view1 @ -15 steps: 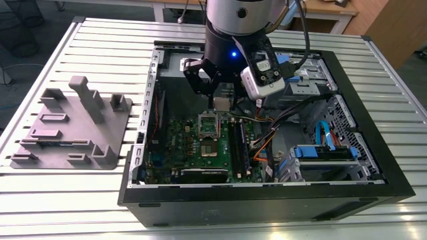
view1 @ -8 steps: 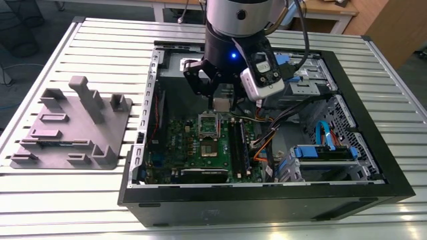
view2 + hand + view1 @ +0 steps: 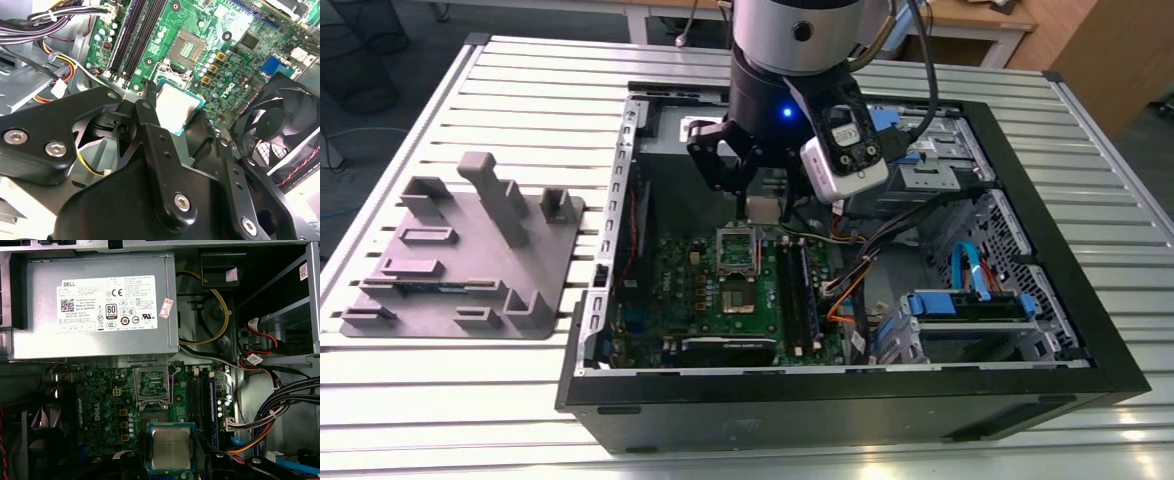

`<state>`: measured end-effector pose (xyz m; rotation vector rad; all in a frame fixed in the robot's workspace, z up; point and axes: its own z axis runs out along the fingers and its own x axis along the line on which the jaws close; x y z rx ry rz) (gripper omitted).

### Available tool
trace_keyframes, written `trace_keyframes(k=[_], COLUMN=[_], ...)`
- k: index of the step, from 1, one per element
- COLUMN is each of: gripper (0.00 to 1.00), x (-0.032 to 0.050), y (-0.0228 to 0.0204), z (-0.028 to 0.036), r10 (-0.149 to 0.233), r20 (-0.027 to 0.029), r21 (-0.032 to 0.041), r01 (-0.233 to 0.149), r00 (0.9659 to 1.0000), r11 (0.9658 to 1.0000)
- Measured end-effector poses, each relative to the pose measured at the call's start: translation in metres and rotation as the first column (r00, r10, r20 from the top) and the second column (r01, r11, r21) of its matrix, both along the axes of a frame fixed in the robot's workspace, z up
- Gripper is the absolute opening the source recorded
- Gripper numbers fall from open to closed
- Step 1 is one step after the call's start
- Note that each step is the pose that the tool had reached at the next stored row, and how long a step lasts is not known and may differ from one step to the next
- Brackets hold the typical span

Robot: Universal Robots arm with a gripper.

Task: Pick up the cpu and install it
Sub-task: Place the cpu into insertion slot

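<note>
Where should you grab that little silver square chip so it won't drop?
By two opposite thin edges, coming down from above: the cpu is flat, level and thin, so only its sides give purchase. The gripper holds it that way.

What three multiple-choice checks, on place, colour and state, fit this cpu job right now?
1. Where is the small square silvery-grey metal cpu? A seated in the square metal-framed socket; B held in the black gripper; C lying loose beside the socket.
2. What colour is the large flat motherboard? A blue; B red; C green.
3. How is the socket? A open and empty; B clamped shut; C covered over.
Answers: B, both wrist views show it gripped; C, its board is green; A, its bare contacts show.
</note>
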<state>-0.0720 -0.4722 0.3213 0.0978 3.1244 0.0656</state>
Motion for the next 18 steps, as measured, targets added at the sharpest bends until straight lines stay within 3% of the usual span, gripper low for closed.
trace_keyframes(k=[9,14,18], gripper=[0.47,0.47,0.47], x=[-0.0041,-0.0115,-0.0124], y=[0.0,0.0,0.0], z=[-0.0091,-0.0138,-0.0205], r10=[0.0,0.0,0.0], r20=[0.0003,0.006,0.0068], r21=[-0.0002,-0.0003,-0.0004], r01=[0.0,0.0,0.0], r00=[1.0,1.0,1.0], r11=[1.0,1.0,1.0])
